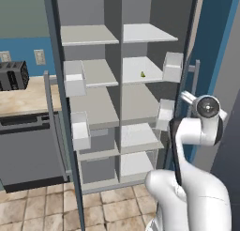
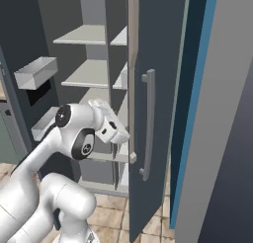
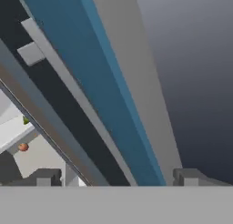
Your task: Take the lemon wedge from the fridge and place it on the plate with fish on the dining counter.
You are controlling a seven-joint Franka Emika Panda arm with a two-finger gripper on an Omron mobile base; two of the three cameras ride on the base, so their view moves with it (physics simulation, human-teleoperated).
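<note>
The fridge (image 1: 122, 89) stands open, and the lemon wedge (image 1: 143, 74) lies alone on the second shelf from the top, on the right half, toward the front. The gripper (image 3: 117, 176) is released: its two dark tips stand wide apart in the hand view and nothing is between them. It is beside the open right door (image 2: 158, 113), close to the long grey handle (image 2: 148, 123), and points along the door edge, not at the shelf.

The main danger, I think, is a collision. To reach the wedge the arm must swing left around the door and then go into the narrow space between two shelves; the wrist can hit the door edge, or the white bin (image 1: 172, 66) that hangs on the door just to the right of that shelf. The wedge is also very small, so the fingers can push it deeper or roll it away instead of closing on it.

In the hand view a small orange thing (image 3: 23, 147) lies on a lower shelf, and it must not be taken by mistake. To the far left a toaster (image 1: 11, 76) stands on a beige worktop (image 1: 28, 99), well apart from the work
</note>
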